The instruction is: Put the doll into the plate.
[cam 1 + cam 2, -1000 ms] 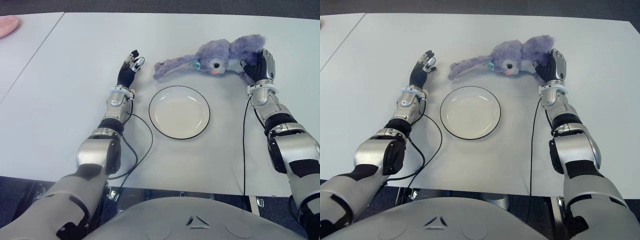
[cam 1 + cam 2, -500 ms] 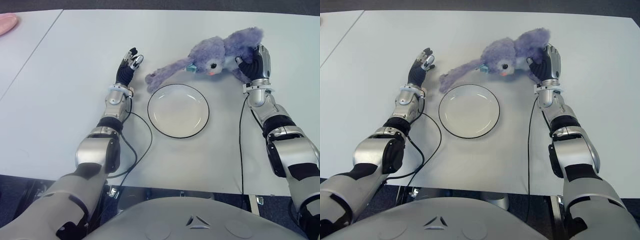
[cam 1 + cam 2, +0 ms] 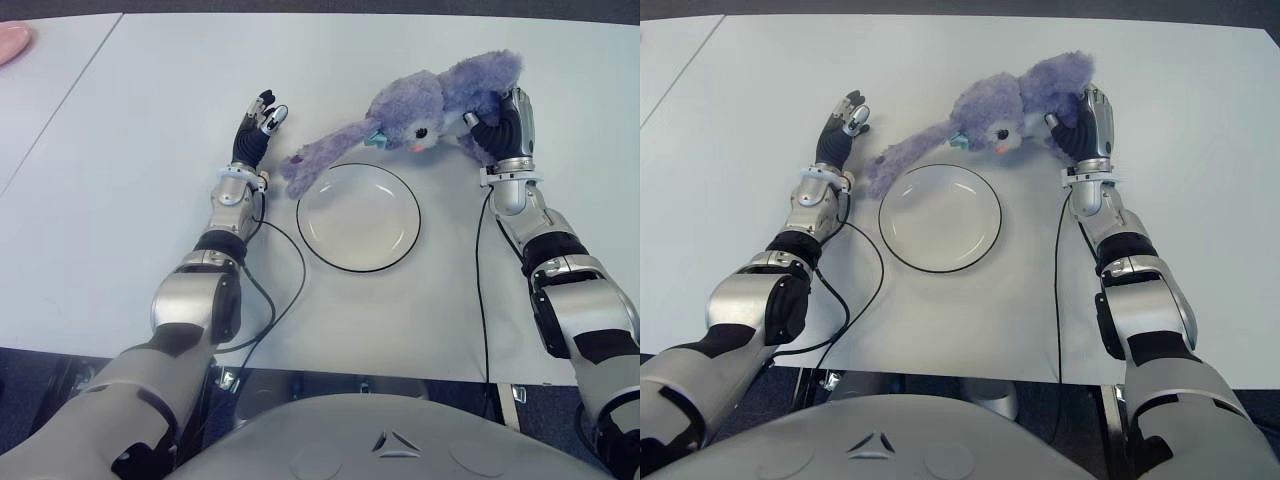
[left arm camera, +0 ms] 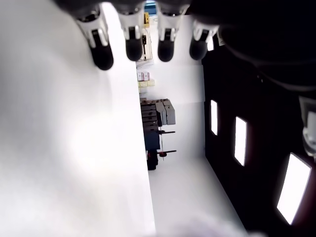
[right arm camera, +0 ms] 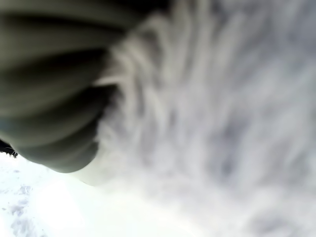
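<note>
Doll (image 3: pixel 430 100) gripped but not yet delivered. Right hand (image 3: pixel 503 128) clamped on the plush's right end, fingers (image 5: pixel 54 98) curled deep into the purple fur in the right wrist view. Held at the far right of the plate (image 3: pixel 358 217), body apparently raised a little off the table (image 3: pixel 130 230), though contact hard to judge from these views. Head with pink nose hanging just past the plate's far rim; one long limp limb trailing down and left, its tip lying just beside the plate's far-left edge and close to the left hand (image 3: pixel 255 135). No part of the toy inside the dish so far; white centre bare, dark rim partly hidden by the long limb.

Left hand idle, showing to the left of the plate, fingers (image 4: pixel 133 42) stretched out straight and holding nothing, a black cable looping from its wrist along the tabletop. Pink object (image 3: pixel 15 42) at the far-left corner, well apart and of no concern.

Judged progress: grasp done, carry roughly half done. Left to do: bring the bundle nearer and leftward until centred over the dish, lower, release. Likely snag: the dangling limb draping over the rim or dragging outside it.
</note>
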You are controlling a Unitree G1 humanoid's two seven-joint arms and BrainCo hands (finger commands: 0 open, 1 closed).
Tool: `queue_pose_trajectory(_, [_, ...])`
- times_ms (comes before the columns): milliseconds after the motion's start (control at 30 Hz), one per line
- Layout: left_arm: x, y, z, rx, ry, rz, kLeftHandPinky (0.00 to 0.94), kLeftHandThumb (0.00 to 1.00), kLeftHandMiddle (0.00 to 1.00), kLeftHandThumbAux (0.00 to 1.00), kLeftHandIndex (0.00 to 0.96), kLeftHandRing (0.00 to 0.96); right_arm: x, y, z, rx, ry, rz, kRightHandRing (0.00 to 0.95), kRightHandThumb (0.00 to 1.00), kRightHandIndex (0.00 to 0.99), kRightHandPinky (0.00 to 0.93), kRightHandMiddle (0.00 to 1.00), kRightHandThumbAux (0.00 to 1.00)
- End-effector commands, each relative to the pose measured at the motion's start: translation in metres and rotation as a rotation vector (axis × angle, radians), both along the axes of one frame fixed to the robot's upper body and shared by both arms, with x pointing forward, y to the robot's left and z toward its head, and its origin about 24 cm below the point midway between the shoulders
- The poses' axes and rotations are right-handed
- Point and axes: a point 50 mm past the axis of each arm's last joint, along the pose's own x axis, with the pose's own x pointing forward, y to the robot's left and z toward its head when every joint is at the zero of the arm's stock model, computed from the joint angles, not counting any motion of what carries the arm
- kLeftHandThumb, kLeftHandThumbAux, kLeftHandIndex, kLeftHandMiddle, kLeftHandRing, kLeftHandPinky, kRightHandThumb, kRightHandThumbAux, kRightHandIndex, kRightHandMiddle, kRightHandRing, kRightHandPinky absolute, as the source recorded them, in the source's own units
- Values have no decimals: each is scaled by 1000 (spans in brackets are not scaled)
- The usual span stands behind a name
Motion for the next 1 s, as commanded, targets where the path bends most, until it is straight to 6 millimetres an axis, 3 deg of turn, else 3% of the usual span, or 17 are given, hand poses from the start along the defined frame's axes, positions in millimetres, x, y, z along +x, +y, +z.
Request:
queue_pose_trajectory(33, [-88, -1, -127, -47, 573, 56, 31, 0, 74, 426, 7, 55, -6, 9, 4, 79, -72, 73, 882, 693, 437, 870, 894, 724])
queue_pose_trajectory(533, [-88, -2, -127, -36, 579, 52, 15, 0, 68, 424, 0, 46, -13, 18, 32, 112, -215, 171, 881, 692, 437, 865, 889, 724])
queue_pose_trajectory(1000, [-88, -3, -126, -30, 578, 43, 11, 0, 67, 427, 0, 43, -18, 27, 45, 85, -281, 205, 884, 682, 436, 869, 890, 727])
